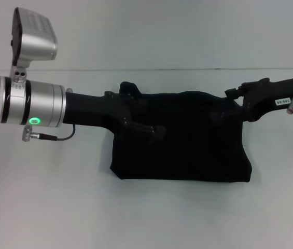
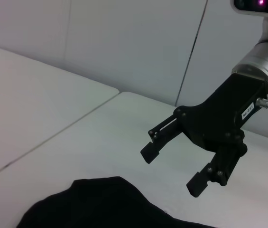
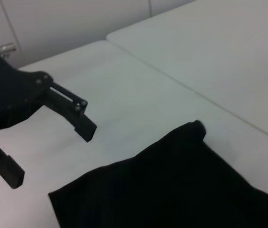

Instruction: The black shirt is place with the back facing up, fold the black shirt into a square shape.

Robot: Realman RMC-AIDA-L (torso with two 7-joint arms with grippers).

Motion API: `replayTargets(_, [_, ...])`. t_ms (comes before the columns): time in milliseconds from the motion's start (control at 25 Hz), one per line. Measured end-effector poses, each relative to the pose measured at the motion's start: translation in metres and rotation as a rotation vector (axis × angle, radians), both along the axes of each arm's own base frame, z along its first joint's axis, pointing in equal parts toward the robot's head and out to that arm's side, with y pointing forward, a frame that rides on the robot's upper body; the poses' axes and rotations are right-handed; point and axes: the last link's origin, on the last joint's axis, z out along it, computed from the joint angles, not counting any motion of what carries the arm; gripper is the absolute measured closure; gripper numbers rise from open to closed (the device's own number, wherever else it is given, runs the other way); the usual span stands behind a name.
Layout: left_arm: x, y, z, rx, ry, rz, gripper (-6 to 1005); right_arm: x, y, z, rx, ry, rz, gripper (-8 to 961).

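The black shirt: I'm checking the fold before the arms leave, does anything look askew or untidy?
Mostly neat: the black shirt lies as a compact rectangle on the white table. One small flap pokes out at its far left corner. The left gripper and the right gripper are both open, holding nothing.

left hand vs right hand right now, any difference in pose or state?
The left hand reaches in from the robot's left, further over the black shirt in the head view; the right hand comes from the robot's right and sits at the shirt's right edge. Both hands are open, empty and lifted clear of the fabric, over the shirt's far part.
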Motion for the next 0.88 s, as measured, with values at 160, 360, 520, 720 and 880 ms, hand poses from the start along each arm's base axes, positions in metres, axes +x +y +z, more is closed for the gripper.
replayTargets(160, [-0.0022, -0.0016, -0.0011, -0.017, 0.025, 0.006, 50, 0.001, -0.0027, -0.0022, -0.019, -0.012, 0.005, 37])
replayTargets(360, [-0.0039, -0.0006, 0.0, -0.025, 0.056, 0.02, 49, 0.003, -0.0044, -0.0026, -0.025, -0.015, 0.002, 38])
replayTargets(520, [-0.0041, -0.0002, 0.0016, -0.018, 0.054, 0.021, 50, 0.0027, -0.0054, -0.0046, -0.031, -0.015, 0.003, 37])
replayTargets(720, [-0.0059, -0.001, 0.002, -0.017, 0.053, 0.026, 50, 0.0028, -0.0057, -0.0065, -0.033, -0.016, 0.003, 37])
replayTargets(880, [-0.0064, -0.0011, 0.0022, -0.017, 0.053, 0.028, 50, 0.0024, -0.0055, -0.0076, -0.034, -0.015, 0.003, 37])
